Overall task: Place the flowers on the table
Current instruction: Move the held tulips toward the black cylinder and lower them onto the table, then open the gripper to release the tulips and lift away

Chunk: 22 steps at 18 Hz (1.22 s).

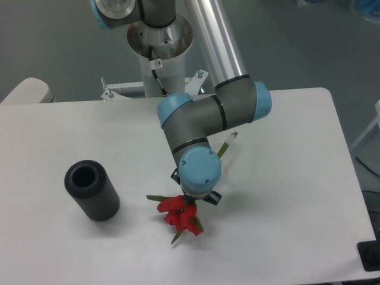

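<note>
1. The gripper (pixel 195 198) is almost wholly hidden under the arm's blue-capped wrist (pixel 200 168); only dark bits show at its sides, so how the jaws stand cannot be told.
2. The middle of the flowers (pixel 180 215) passes behind that wrist: red blooms show below it, a stem end above right.
3. Whether the blooms touch the table (pixel 285 196) cannot be told.
4. The table's near edge and left end are cut off by the picture's border.

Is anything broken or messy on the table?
Nothing looks broken or spilled. The flowers hang from the gripper over the table, and the black cylinder stands upright and apart.
</note>
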Motion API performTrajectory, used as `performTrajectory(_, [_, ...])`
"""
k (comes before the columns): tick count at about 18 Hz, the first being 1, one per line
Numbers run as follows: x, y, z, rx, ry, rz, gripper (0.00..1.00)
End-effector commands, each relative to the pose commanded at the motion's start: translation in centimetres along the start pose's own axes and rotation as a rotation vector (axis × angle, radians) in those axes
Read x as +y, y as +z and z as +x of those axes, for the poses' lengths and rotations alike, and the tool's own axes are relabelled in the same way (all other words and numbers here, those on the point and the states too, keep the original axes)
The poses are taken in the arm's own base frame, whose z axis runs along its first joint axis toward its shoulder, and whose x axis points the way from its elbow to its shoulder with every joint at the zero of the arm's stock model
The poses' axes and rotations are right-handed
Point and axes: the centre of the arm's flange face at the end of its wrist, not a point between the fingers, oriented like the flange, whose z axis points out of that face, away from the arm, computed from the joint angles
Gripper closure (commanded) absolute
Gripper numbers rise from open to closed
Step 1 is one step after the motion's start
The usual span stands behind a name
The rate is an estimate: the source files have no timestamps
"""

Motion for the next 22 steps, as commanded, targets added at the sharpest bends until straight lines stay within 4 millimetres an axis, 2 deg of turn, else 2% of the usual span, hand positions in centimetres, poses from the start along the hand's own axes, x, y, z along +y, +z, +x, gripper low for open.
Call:
performTrajectory(3, [-0.2, 0.1, -0.2, -0.010, -0.001, 0.010, 0.82])
performTrajectory(7, [-0.2, 0.0, -0.3, -0.016, 0.008, 0.014, 0.56])
performTrajectory(9, [-0.1, 0.0, -0.4, -0.016, 0.009, 0.017, 0.31])
performTrajectory(10, [-0.1, 0.0, -0.4, -0.017, 0.008, 0.018, 0.11])
performTrajectory(11, [-0.1, 0.0, -0.4, -0.018, 0.008, 0.017, 0.02])
performTrajectory(15, [-0.1, -0.2, -0.6, -0.022, 0.007, 0.022, 0.00])
performTrajectory(22, [1.4, -2.3, -2.9, -0.079, 0.052, 0.072, 0.00])
